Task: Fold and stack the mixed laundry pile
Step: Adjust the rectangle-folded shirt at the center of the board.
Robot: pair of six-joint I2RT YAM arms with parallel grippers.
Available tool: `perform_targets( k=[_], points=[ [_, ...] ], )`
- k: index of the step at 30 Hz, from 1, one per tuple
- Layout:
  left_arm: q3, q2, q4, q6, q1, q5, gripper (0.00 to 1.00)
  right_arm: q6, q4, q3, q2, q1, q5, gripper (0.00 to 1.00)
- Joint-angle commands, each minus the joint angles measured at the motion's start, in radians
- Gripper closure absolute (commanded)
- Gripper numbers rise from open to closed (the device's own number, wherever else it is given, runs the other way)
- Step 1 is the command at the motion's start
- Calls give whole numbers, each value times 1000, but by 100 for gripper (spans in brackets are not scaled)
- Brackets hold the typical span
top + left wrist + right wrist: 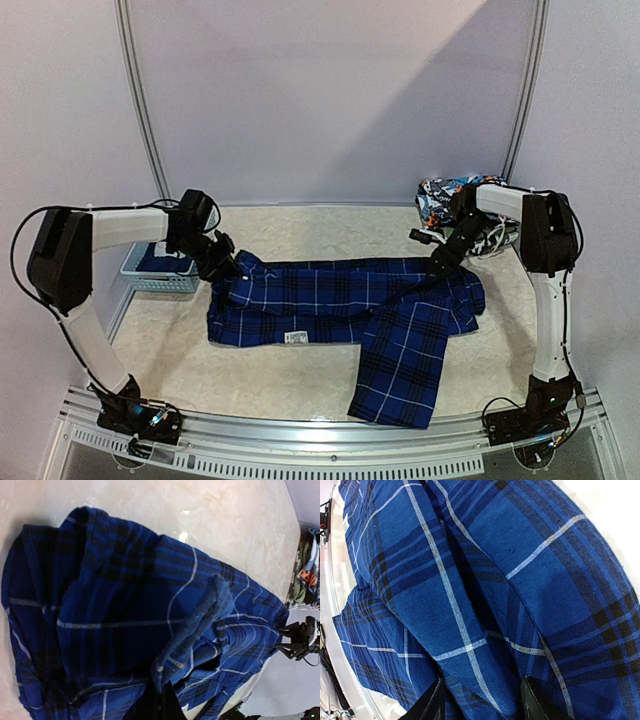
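Note:
A blue-and-black plaid shirt (330, 295) lies spread across the middle of the table, one sleeve (400, 370) running toward the front edge. My left gripper (222, 262) is at the shirt's upper left corner. In the left wrist view it (162, 692) is shut on a raised ridge of the plaid shirt (125, 605). My right gripper (440, 262) is down on the shirt's upper right part. In the right wrist view its fingers (434, 702) stand apart, with a thick fold of the shirt (485, 580) bulging between them. A colourful printed garment (440, 195) lies at the back right.
A light-blue slotted basket (155, 283) stands at the left edge behind the left gripper, with a dark navy garment (160, 262) in it. White cables lie beside the printed garment at the back right. A metal rail runs along the table's front edge.

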Motion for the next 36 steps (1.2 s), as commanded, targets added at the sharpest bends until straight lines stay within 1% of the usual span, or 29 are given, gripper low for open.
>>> perform_targets(
  k=[1, 5, 6, 8, 9, 10, 12, 15, 17, 19, 21, 22, 23, 25, 26, 27, 29, 32, 34, 36],
  points=[
    [47, 67, -40, 130, 14, -98, 100, 13, 5, 15, 18, -8, 14, 49],
    [49, 119, -28, 143, 16, -111, 100, 14, 4, 11, 14, -9, 17, 47],
    [53, 136, -26, 146, 17, -110, 100, 17, 4, 10, 13, -9, 17, 46],
    [60, 171, -26, 147, 17, -107, 100, 20, 6, 6, 4, -8, 14, 38],
    [62, 185, -26, 146, 18, -102, 98, 27, 9, 1, -10, -10, 9, 8],
    [65, 192, -31, 145, 17, -99, 95, 31, 14, -5, -24, -10, 6, 2],
    [67, 172, -50, 147, 12, -119, 87, 42, 34, -21, -92, -11, 12, 1],
    [81, 78, -88, 157, -5, -199, 82, 69, 62, -30, -180, -20, 21, 1],
    [123, 15, -141, 178, -25, -269, 80, 95, 111, -50, -256, -26, 29, 1],
    [181, -29, -193, 213, -52, -355, 78, 152, 245, -135, -361, -28, 24, 1],
    [237, -49, -229, 255, -92, -442, 77, 277, 429, -252, -435, -30, -13, 1],
    [263, -50, -232, 276, -113, -470, 77, 344, 462, -289, -452, -30, -38, 1],
    [273, -45, -210, 297, -136, -481, 77, 388, 425, -290, -445, -30, -107, 1],
    [269, -22, -136, 337, -187, -435, 77, 309, 251, -197, -370, -19, -225, 1],
    [259, -8, -95, 341, -201, -391, 78, 267, 151, -145, -295, -8, -275, 9],
    [244, 7, -47, 337, -226, -341, 78, 189, 79, -111, -252, 3, -316, 20],
    [194, 32, 70, 303, -259, -242, 81, 129, 20, -96, -183, 23, -373, 38],
    [116, 69, 240, 249, -300, -136, 84, 132, 28, -106, -136, 49, -384, 50],
    [81, 96, 308, 217, -316, -104, 85, 146, 36, -112, -112, 62, -374, 53],
    [55, 118, 349, 199, -321, -91, 86, 156, 50, -117, -93, 70, -352, 54]
  ],
)
